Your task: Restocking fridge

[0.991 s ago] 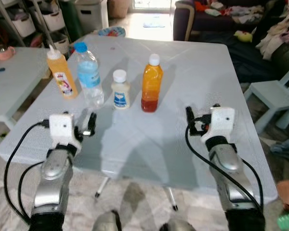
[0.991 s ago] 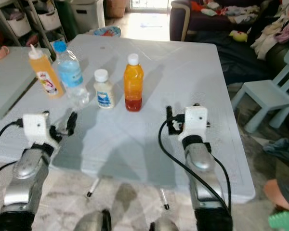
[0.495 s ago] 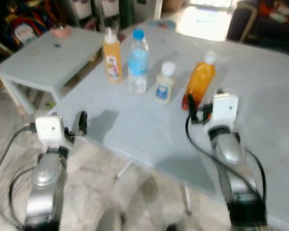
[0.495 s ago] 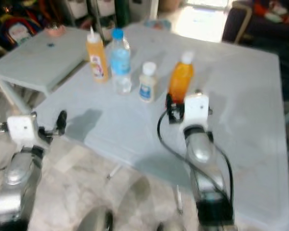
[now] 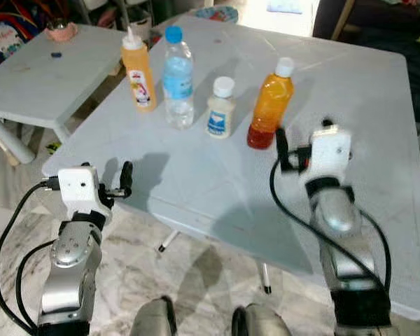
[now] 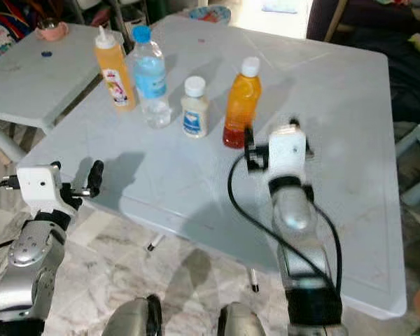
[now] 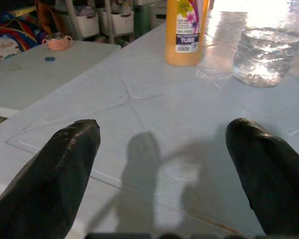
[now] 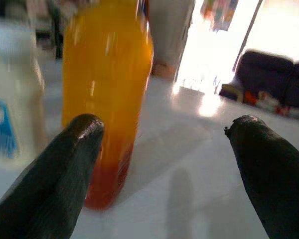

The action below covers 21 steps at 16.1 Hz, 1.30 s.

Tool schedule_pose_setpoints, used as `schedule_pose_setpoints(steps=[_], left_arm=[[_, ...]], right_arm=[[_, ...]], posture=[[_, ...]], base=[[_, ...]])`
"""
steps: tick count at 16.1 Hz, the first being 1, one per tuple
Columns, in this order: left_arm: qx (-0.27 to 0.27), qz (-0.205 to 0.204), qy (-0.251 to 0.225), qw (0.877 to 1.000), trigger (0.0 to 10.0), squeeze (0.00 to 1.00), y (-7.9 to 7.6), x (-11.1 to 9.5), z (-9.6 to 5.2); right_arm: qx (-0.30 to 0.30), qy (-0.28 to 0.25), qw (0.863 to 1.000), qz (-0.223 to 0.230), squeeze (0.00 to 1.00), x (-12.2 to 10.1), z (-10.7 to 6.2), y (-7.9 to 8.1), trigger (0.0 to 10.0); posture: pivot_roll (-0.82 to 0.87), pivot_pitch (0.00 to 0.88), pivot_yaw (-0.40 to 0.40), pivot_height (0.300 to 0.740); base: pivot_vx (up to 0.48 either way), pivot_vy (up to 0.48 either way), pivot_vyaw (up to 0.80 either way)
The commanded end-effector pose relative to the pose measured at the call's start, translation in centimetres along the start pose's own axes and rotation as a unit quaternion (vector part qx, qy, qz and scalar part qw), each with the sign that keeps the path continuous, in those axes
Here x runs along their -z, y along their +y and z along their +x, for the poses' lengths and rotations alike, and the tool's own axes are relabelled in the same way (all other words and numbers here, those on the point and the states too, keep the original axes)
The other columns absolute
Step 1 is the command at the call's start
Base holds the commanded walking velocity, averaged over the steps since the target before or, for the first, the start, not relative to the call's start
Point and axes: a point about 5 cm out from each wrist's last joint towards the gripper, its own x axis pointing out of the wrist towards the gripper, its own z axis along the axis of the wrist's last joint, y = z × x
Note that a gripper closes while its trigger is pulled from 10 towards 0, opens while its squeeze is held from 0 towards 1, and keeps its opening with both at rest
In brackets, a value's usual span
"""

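Four bottles stand upright in a row on the white table [image 5: 378,140]. The orange juice bottle [image 5: 269,105] is at the row's right end, axis vertical. The right gripper [image 8: 164,164] is nearest it, fingers spread wide, empty. In the right wrist view the bottle sits ahead and toward one finger [image 8: 65,164], not centred between the two. The left gripper [image 7: 164,164], also spread and empty, hangs at the table's near edge, well apart from the sauce bottle [image 5: 138,70]. Judgement: the right arm takes the juice after a small sideways correction.

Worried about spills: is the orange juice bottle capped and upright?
Yes. The orange juice bottle stands upright on the table, white cap on.
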Motion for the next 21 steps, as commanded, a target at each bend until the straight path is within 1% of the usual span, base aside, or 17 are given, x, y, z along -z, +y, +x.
schedule_pose_setpoints(steps=[1,3,6,8,11,13,14,17,21], left_arm=[[-0.003,0.006,-0.002,1.0,10.0,0.0,0.2,-0.3,0.0],[-0.004,0.006,0.0,1.0,10.0,0.0,0.1,-0.1,0.0],[-0.007,0.008,-0.002,1.0,10.0,0.0,0.0,-0.1,0.1],[-0.007,0.008,-0.002,1.0,10.0,0.0,-0.1,-0.1,0.2],[-0.003,0.01,-0.001,1.0,10.0,0.0,-0.3,-0.1,0.3],[0.0,0.011,-0.002,1.0,10.0,0.0,-0.5,-0.1,0.4],[0.0,0.012,-0.003,1.0,10.0,0.0,-0.5,-0.2,0.4],[0.008,0.016,0.0,1.0,10.0,0.0,-0.6,-0.1,0.3],[0.01,0.018,0.0,1.0,10.0,0.0,-0.7,-0.1,0.6]], right_arm=[[-0.003,-0.033,0.999,0.004,0.0,-1.7,0.4,0.1,10.0],[-0.021,-0.059,0.998,0.01,0.0,-3.3,1.6,0.3,10.0],[-0.04,-0.072,0.997,0.01,0.0,-4.1,2.5,0.6,10.0],[-0.047,-0.071,0.996,0.017,0.0,-4.2,2.9,0.6,10.0],[-0.066,-0.071,0.995,0.027,0.0,-4.4,4.5,1.0,10.0],[-0.068,-0.07,0.995,0.029,0.0,-4.4,5.0,1.1,10.0],[-0.071,-0.071,0.994,0.03,0.0,-4.5,5.9,1.4,10.0],[-0.071,-0.063,0.995,0.041,0.0,-4.7,7.2,1.6,10.0],[-0.067,-0.046,0.995,0.05,0.0,-4.3,8.2,1.9,10.0]], posture=[[-0.05,0.132,-0.002,0.74],[-0.05,0.131,-0.002,0.74],[-0.04,0.131,-0.004,0.74],[-0.04,0.13,-0.007,0.74],[-0.03,0.132,-0.005,0.74],[-0.02,0.133,-0.003,0.74],[-0.02,0.134,0.0,0.74],[-0.01,0.139,0.004,0.74],[-0.01,0.137,0.0,0.74]], base=[[0.0,0.0,0.0],[0.0,0.0,0.0],[0.0,0.0,0.0],[0.0,0.0,0.0],[0.0,0.0,0.0],[0.0,0.0,0.0],[0.0,0.0,0.0],[0.0,0.0,0.0],[0.0,0.0,0.0]])
